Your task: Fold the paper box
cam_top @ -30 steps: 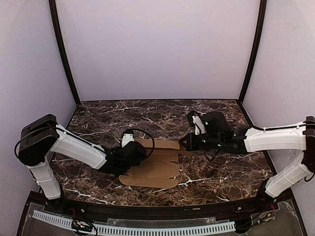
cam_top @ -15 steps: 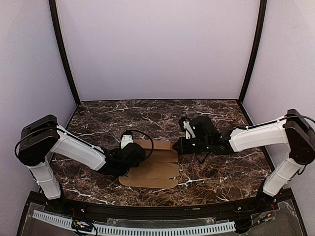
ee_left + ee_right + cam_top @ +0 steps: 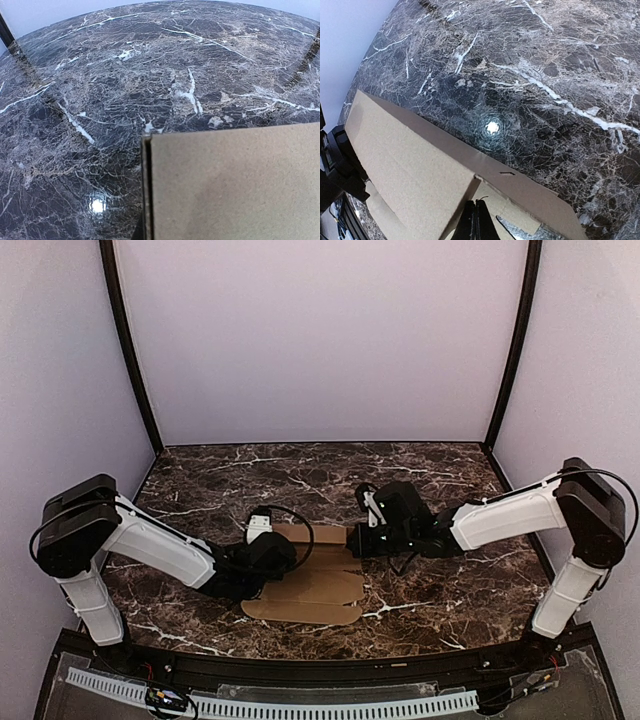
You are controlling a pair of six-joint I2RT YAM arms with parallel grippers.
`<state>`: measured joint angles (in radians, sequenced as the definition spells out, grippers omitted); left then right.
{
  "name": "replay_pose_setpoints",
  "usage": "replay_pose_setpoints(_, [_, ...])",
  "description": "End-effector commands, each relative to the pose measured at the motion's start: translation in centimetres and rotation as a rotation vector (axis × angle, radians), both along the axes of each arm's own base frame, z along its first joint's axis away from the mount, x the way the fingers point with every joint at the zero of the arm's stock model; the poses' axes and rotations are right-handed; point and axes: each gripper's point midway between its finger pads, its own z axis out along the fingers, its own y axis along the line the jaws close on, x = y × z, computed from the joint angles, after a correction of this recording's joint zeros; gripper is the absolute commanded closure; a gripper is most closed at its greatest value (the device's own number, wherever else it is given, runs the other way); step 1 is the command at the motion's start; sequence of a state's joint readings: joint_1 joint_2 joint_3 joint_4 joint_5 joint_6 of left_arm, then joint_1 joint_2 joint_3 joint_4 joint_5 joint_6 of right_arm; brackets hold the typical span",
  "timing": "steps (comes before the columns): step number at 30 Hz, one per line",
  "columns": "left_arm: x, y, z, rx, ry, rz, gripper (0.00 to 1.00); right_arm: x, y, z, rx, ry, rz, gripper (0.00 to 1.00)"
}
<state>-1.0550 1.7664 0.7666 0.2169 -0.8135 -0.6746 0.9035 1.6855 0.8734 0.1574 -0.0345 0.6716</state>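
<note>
Paper box (image 3: 420, 165) flap at the tips of closed right fingers (image 3: 470, 227)

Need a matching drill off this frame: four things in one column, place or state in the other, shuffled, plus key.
Things:
1. paper box
2. left gripper
3. right gripper
4. table

Place or state:
A. dark marble pattern with white veins
B. shut, tips against the cardboard's right edge
C. tan, lying low on the table between the two arms
D. shut, at the cardboard's left side

Pairs: 1-C, 2-D, 3-B, 4-A
</note>
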Motion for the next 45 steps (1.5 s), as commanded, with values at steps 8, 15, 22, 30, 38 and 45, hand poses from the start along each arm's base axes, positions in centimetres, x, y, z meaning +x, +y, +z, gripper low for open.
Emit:
replay_pose_setpoints(8, [-0.8, -1.8, 0.9, -0.01, -0.007, -0.071, 0.99, 0.2, 3.7, 3.0, 0.17, -0.02, 0.043, 1.0])
replay_pose_setpoints(15, [-0.9, -1.8, 0.5, -0.039, 0.006, -0.048, 0.99, -0.2, 4.5, 3.8, 0.281, 0.013, 0.036, 1.0])
replay_pose_setpoints(22, [-1.0, -2.4, 0.3, -0.061, 0.021, -0.054, 0.99, -0.7, 5.6, 5.3, 0.403, 0.052, 0.053, 1.0])
replay_pose_setpoints(30, [-1.1, -2.0, 0.2, -0.075, 0.024, -0.04, 0.99, -0.9, 5.2, 5.1, 0.396, 0.058, 0.047, 1.0])
replay_pose_setpoints(38, [-0.6, -1.3, 1.2, -0.047, -0.013, -0.006, 0.99, -2.5, 2.4, 2.3, 0.261, 0.063, 0.047, 1.0])
replay_pose_setpoints(45, [-0.1, -1.1, 1.9, -0.003, -0.049, 0.019, 0.99, -4.3, -1.1, 1.0, 0.137, 0.038, 0.044, 1.0])
